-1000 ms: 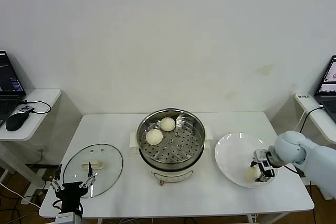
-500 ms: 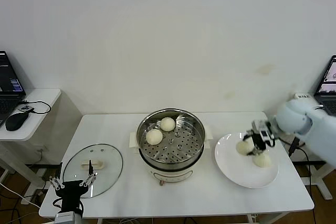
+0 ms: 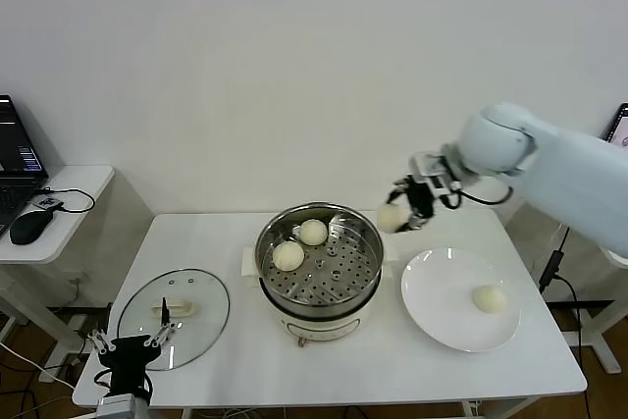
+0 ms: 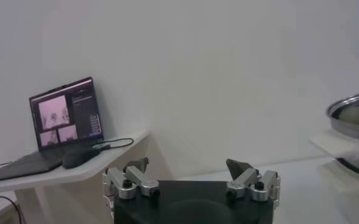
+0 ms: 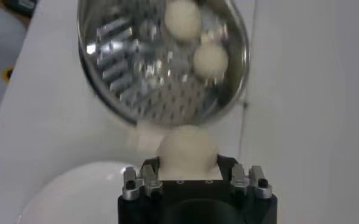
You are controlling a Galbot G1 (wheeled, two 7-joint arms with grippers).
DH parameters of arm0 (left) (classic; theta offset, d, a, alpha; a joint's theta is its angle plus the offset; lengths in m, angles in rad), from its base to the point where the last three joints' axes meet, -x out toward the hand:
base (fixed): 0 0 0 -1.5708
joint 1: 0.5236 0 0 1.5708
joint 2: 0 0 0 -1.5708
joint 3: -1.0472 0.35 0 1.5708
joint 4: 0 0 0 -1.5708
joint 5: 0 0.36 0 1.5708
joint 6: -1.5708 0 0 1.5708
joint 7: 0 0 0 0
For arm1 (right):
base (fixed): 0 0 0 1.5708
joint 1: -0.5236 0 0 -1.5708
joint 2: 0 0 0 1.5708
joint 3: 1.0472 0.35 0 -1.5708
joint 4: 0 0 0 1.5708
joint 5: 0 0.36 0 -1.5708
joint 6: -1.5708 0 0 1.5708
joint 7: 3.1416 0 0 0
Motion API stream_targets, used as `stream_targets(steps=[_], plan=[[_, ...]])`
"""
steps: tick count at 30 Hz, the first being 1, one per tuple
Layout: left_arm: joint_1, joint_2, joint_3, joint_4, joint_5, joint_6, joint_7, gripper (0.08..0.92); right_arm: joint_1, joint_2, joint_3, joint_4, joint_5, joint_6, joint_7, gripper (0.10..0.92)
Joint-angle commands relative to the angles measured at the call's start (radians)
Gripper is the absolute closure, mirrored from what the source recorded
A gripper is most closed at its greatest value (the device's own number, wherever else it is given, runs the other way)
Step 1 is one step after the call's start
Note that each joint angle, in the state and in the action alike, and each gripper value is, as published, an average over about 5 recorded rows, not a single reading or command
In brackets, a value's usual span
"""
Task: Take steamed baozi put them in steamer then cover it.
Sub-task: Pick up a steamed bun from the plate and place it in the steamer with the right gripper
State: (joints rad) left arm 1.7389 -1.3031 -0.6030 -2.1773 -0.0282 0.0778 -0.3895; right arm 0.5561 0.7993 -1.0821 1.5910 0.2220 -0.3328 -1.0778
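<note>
1. While I watch the head view, my right hand [image 3: 404,213] is in the air just beyond the right rim of the steamer [image 3: 320,260], fingers clamped on one baozi [image 3: 392,216]. Two buns [image 3: 300,243] already sit on the perforated tray, toward its back left. A fourth bun [image 3: 489,298] waits on the white plate [image 3: 432,316] to the right. The glass lid [image 3: 174,307] lies on the worktop [image 3: 392,370] to the left, with my left hand [image 3: 128,347] parked at the front edge beside it, fingers spread and holding nothing.

2. As the left wrist view shows, that left hand [image 4: 191,176] has its fingers wide apart, with the steamer's rim [image 4: 353,109] off to one side and a laptop and mouse off to the other.

3. From the right wrist view, the carried bun [image 5: 185,152] is pinched between the fingers of the right hand [image 5: 188,176], and it hangs over the near rim of the pot [image 5: 161,61], not yet over the tray.

4. My worry: the bun is soft and round, so a firm squeeze may dent it, while a light one could let it slip onto the worktop. Letting go from this spot would, I judge, catch the rim. Dropping too far inward could land it on the two seated buns.
</note>
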Motion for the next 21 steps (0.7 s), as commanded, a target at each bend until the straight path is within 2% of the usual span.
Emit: stream_targets(steps=[1, 8, 21], plan=[[0.002, -0.007, -0.019, 0.000, -0.008, -0.002, -0.001, 0.177, 0.028, 0.241, -0.113, -0.013, -0.004, 0.146, 0.019, 0.413], [-0.003, -0.016, -0.025, 0.001, -0.008, -0.002, -0.002, 0.177, -0.038, 0.266, -0.166, -0.028, -0.115, 0.307, 0.050, 0.406], [-0.008, -0.021, -0.026, -0.003, -0.010, -0.002, -0.003, 0.177, -0.072, 0.278, -0.202, -0.035, -0.302, 0.464, 0.084, 0.397]])
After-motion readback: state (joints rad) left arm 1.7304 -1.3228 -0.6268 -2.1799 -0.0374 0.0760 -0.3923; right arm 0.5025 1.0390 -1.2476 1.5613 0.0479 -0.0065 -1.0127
